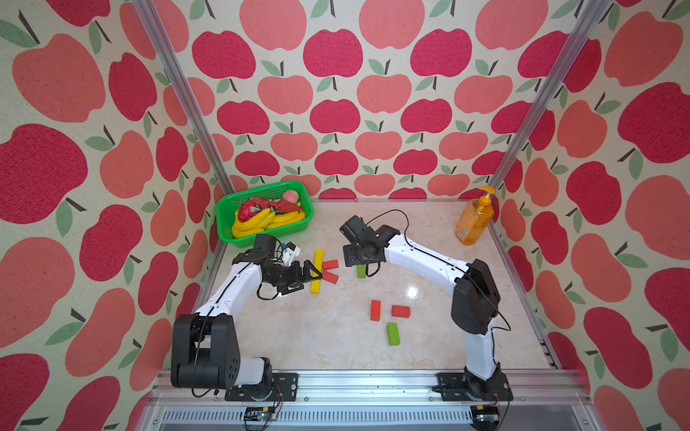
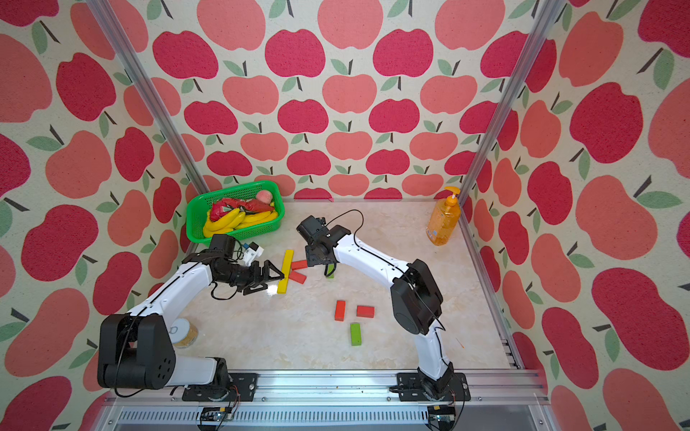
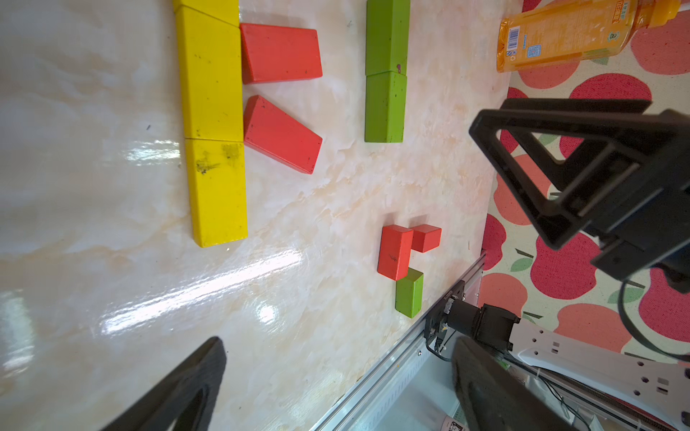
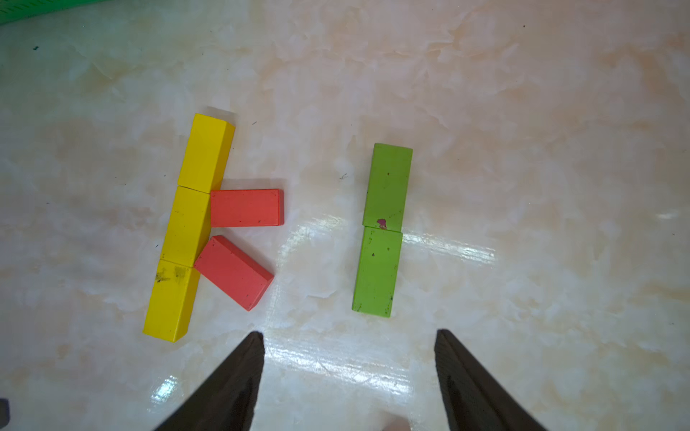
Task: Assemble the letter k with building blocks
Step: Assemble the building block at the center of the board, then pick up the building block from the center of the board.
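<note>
We note matte, scuffed rectangular bricks on the glossy marbled table [image 4: 522, 149]. Mid-table sits the letter k [image 1: 319, 259]: 3 yellow bricks [image 4: 186, 227] laid end to end, long axis running near-to-far. 2 red bricks [image 4: 244, 208] touch its side toward the right arm, 1 square-on, 1 slanted. 2 green bricks [image 4: 382, 231] lie end to end, clear of the k. Left gripper [image 3: 339, 343] and right gripper [image 4: 349, 334] both stand spread, empty.

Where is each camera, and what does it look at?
Top views: up high, looking down at the table; both arms show.
Left wrist: behind the left pincer, seen here, looking across at the yellow bar.
Right wrist: behind the right pincer, seen here, looking down at the green bricks.
Shared: both wrist views see the yellow bar.
</note>
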Motion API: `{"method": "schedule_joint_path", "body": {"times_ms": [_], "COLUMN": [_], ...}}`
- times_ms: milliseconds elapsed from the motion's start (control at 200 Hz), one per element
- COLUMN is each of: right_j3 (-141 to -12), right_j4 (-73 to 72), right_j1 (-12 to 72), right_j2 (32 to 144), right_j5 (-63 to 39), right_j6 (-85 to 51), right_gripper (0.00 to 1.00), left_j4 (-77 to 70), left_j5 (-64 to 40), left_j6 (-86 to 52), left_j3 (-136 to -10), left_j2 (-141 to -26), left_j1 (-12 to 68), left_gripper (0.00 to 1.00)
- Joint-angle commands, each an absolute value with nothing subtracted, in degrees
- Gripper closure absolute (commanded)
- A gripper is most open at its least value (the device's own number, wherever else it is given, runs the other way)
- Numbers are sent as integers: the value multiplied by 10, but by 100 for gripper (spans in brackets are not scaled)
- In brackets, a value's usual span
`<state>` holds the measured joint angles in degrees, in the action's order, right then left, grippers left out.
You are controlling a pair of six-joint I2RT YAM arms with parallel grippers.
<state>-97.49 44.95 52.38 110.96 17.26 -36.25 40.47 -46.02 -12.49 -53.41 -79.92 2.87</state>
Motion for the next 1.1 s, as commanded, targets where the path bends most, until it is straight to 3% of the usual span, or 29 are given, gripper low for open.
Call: {"method": "schedule_joint_path", "body": {"times_ms": [0, 165, 290, 435, 575, 1090], "right_j3": [-890, -767, -711, -653, -594, -539], "right_j4": [456, 464, 517, 547, 537, 484], "right_j1": [524, 538, 575, 627, 657, 663], "right_j2": [1040, 951, 920, 884, 857, 889], "right_j5": [158, 100, 98, 90, 80, 66], "right_j6": [-416, -484, -539, -613, -669, -670], "right_gripper": [24, 24, 24, 23, 24, 48], "left_j4": [416, 417, 408, 445, 416, 403], "left_j5": [-461, -484, -578, -544, -591, -611], "left_j6": [-115, -115, -154, -137, -140, -135], "left_j3": [-547, -541, -535, -547, -523, -512], "left_j2": [-788, -770, -763, -768, -762, -776], "left_j1": [26, 48, 91, 151, 152, 127], "left_gripper": [2, 2, 2, 2, 2, 2]}}
